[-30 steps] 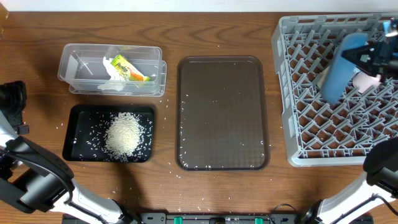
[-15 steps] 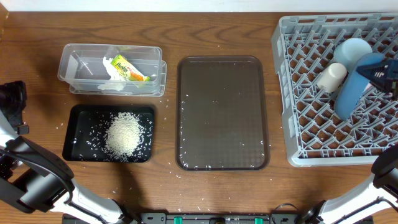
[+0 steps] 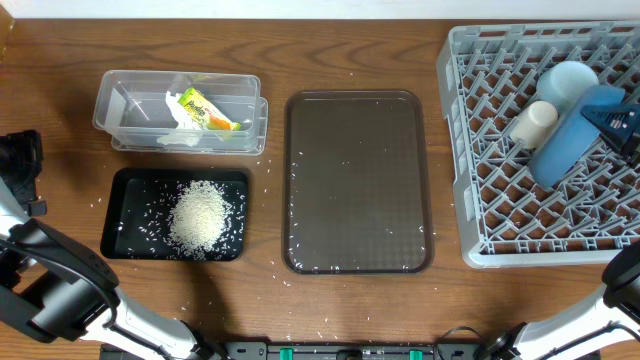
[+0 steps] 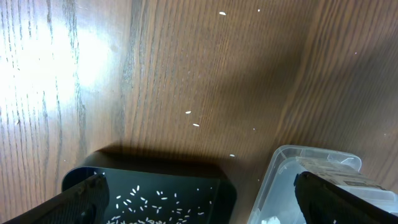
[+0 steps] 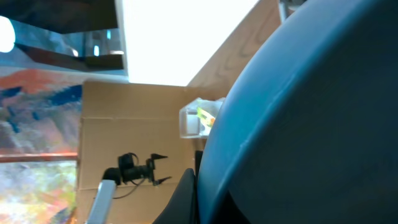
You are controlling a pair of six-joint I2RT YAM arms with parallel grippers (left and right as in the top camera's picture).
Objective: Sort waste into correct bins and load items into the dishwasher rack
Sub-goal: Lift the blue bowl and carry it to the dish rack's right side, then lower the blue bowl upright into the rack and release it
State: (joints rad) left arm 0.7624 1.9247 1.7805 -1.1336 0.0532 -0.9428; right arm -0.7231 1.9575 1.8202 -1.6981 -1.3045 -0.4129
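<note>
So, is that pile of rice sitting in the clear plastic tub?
No, the rice heap lies in the black tray; the clear tub holds the yellow-green wrapper.

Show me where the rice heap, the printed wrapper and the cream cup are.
rice heap (image 3: 200, 218), overhead view, centre of the pile.
printed wrapper (image 3: 206, 109), overhead view, its yellow-green face.
cream cup (image 3: 531, 122), overhead view, its side.
</note>
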